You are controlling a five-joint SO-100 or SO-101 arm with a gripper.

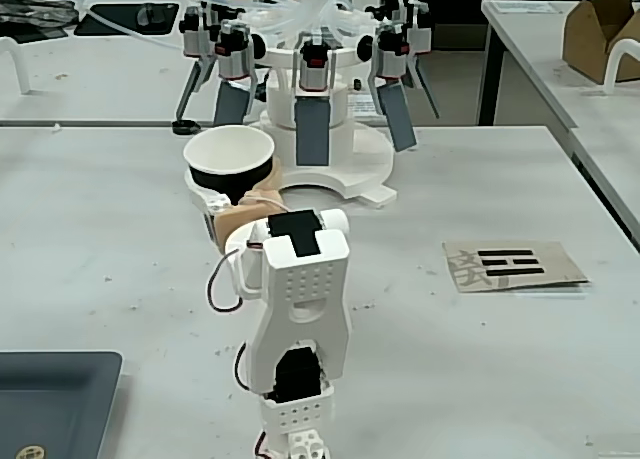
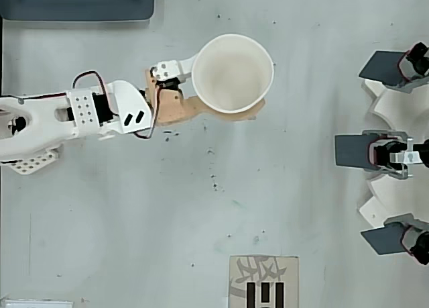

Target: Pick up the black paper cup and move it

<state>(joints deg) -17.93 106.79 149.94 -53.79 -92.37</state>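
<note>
The black paper cup [image 1: 231,165] [image 2: 232,73] is upright, with its white inside and white rim facing up. It hangs above the table in front of the white fixture. My gripper [image 1: 232,201] [image 2: 224,86] is shut on the black paper cup, with a tan finger [image 2: 221,111] on one side and a white finger [image 2: 175,68] on the other. The white arm [image 1: 298,309] [image 2: 74,117] hides the cup's lower wall in the fixed view.
A white fixture [image 1: 325,169] with several grey paddles [image 2: 355,150] stands at the table's back. A cardboard card [image 1: 512,265] with black marks lies to the right in the fixed view. A dark grey tray [image 1: 50,399] [image 2: 77,3] sits at the near left corner.
</note>
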